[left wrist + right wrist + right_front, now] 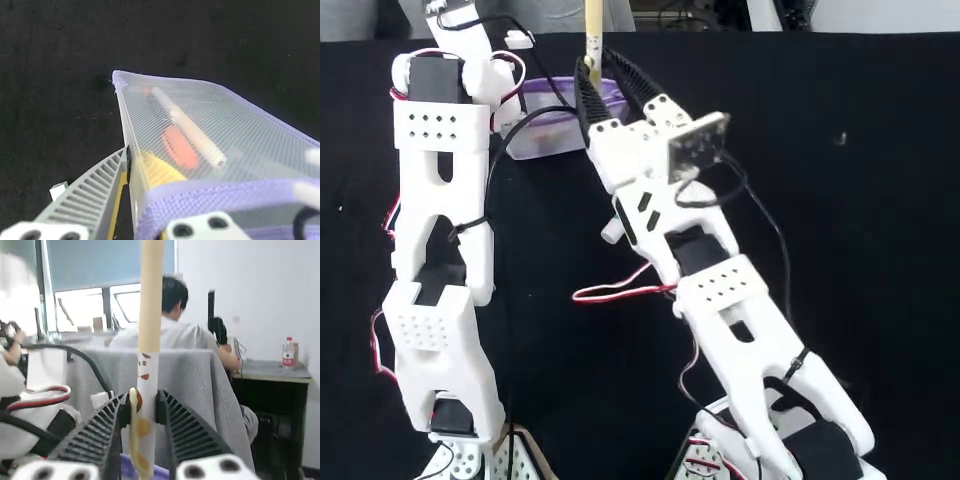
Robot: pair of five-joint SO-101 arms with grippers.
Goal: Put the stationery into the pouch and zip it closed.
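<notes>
**Cream pen held upright above the mesh pouch**

The pouch (pixel 210 125) is translucent white mesh with a purple rim, with the black table (pixel 860 200) around it. Inside the pouch lie 1 white pen (pixel 187 127), 1 orange-red oval piece (pixel 179 147) and 1 yellow item (pixel 159 172). The left claw (pixel 132 172) is clamped on the pouch's rim. The right claw (pixel 145 405) pinches a cream pen (pixel 150 315), whose lower part is white with orange spots, upright above the pouch.

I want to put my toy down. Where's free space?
The biggest bare patch of table is beyond the right arm. The strip between it and the left arm has a wire. By the pouch it is crowded: the right tool holds a pen.
</notes>
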